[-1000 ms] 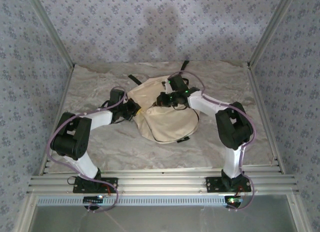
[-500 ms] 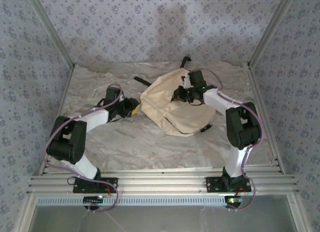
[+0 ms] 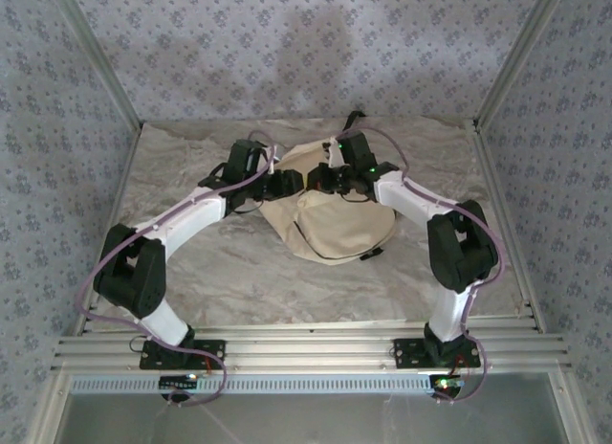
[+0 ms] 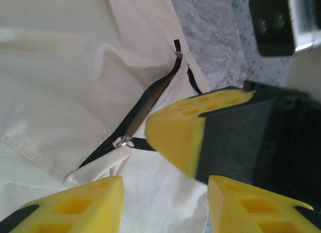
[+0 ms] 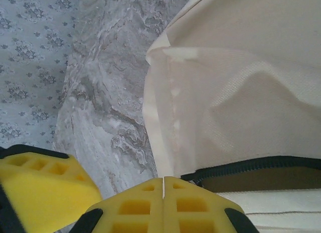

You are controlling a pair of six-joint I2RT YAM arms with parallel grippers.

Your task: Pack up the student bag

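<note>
Two hands reach the student bag [image 3: 335, 224]: left hand [image 4: 165, 185] spread, right hand [image 5: 164, 182] pinching it.

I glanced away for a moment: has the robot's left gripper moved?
Yes. In the top view the left gripper has gone farther from the near rail, toward the back wall and rightward, over the student bag.

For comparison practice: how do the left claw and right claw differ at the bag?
The left claw is open; the right claw is shut. The left claw reaches the bag from the left, the right claw from the right. Both are yellow-tipped, near the zip.
</note>
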